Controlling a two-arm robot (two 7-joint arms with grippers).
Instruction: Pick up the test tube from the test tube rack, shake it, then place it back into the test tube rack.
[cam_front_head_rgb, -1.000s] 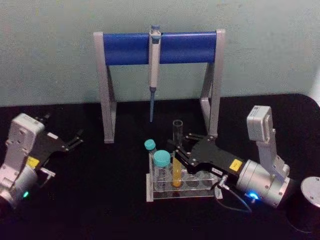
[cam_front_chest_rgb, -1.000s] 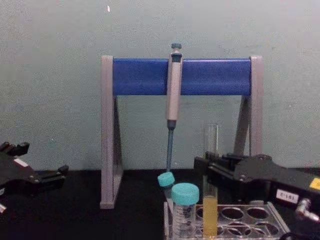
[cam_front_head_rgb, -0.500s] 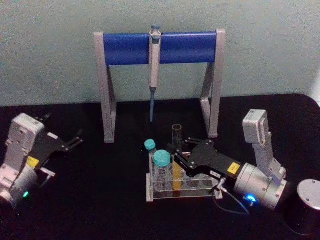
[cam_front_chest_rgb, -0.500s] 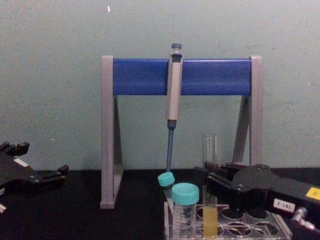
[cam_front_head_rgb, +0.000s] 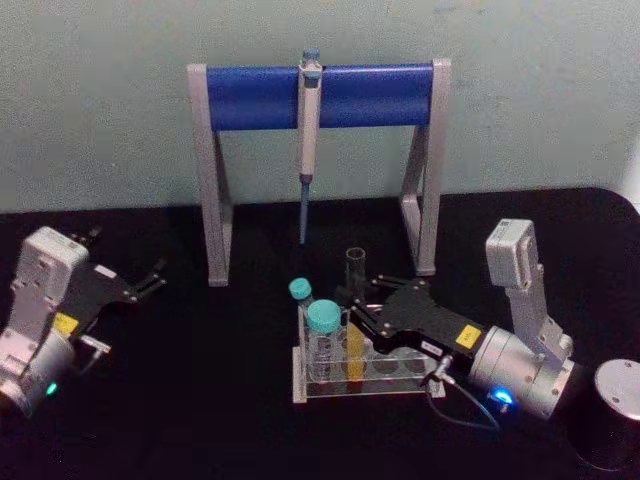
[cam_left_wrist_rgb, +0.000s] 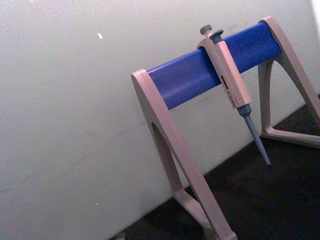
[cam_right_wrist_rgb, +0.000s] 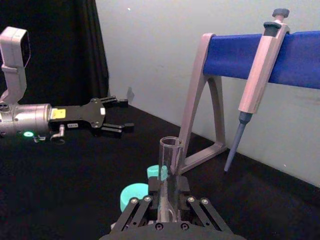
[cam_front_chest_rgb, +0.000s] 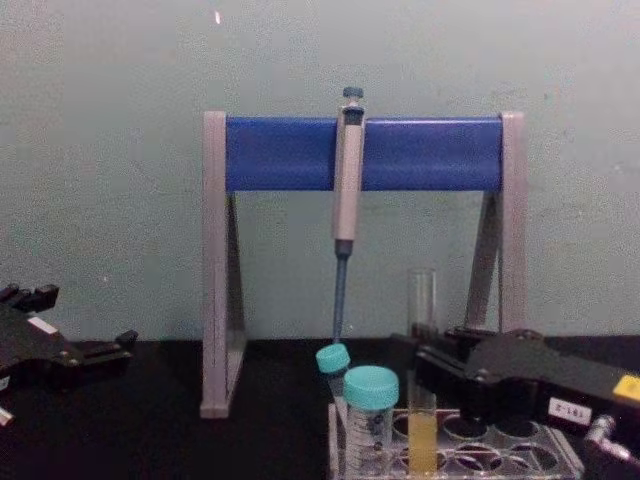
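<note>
The black worktop (cam_front_head_rgb: 230, 380) carries everything, set against a pale green wall. Largest on it is the tall pipette stand (cam_front_head_rgb: 318, 95), two grey A-shaped legs joined by a blue crossbar, standing toward the back; a grey-blue pipette (cam_front_head_rgb: 307, 140) hangs from the middle of the bar, tip down.

At the left edge of the head view the left gripper (cam_front_head_rgb: 152, 277) is parked low over the worktop, well apart from the rack, its black fingers spread apart and holding nothing. The right gripper (cam_front_head_rgb: 358, 307) reaches in from the right side toward the rack, its silver wrist body behind it. Its black fingers (cam_right_wrist_rgb: 172, 200) are closed on the glass of the test tube, one on each side of it, above the liquid.

The low clear plastic test tube rack (cam_front_head_rgb: 385, 385) with rows of round holes sits in front of the stand. Two short teal-capped vials (cam_front_head_rgb: 323, 322) stand at its left end (one large in front, one smaller behind).

The long, thin clear glass test tube (cam_front_head_rgb: 354, 300) stands upright in a rack hole just right of the vials, long axis vertical, open mouth up, round end down in the rack. Yellow-orange liquid fills its lower part (cam_front_chest_rgb: 423, 442). Whether its bottom is fully seated cannot be told.
</note>
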